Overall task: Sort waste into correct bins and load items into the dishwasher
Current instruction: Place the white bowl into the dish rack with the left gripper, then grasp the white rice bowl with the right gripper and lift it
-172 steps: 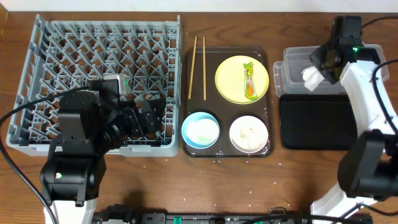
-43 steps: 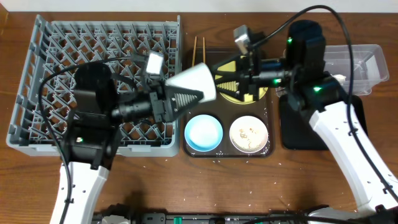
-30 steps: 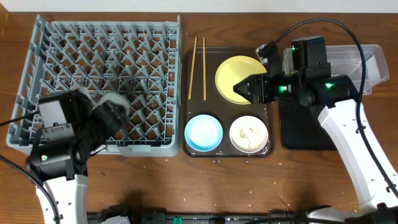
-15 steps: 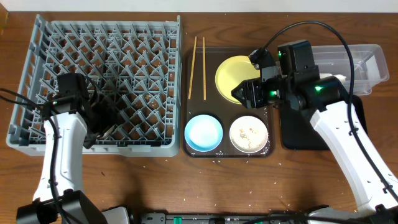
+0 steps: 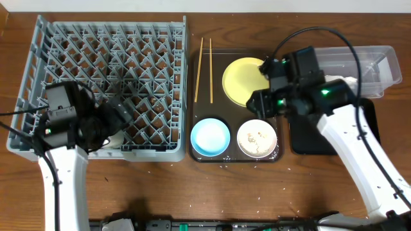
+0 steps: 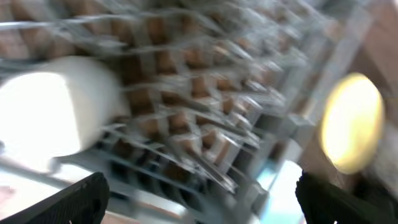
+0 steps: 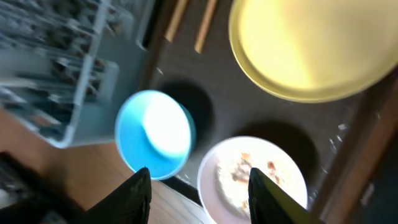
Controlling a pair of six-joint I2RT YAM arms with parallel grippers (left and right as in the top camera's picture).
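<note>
The grey dish rack (image 5: 103, 64) fills the left side. A small white cup (image 5: 115, 138) sits in its front part; in the left wrist view the cup (image 6: 56, 112) lies left of my open, empty left gripper (image 6: 199, 208), which hovers over the rack (image 5: 125, 110). My right gripper (image 5: 257, 102) is open and empty (image 7: 199, 199) just behind the white bowl (image 7: 255, 180), which holds rice-like scraps. The blue bowl (image 7: 155, 134), bare yellow plate (image 7: 311, 50) and two chopsticks (image 5: 203, 61) lie on the tray. The napkin is partly visible in the clear tub; the wrapper is not visible.
The dishes rest on a dark brown serving tray (image 5: 192, 138) right of the rack. A clear plastic tub (image 5: 359, 61) stands at the back right. The black tray (image 5: 300, 138) lies in front of it, partly under my right arm.
The left gripper has let go of the white cup, which now sits in the rack. The right gripper has moved from the clear tub toward the white bowl. The wrapper is gone from the plate.
</note>
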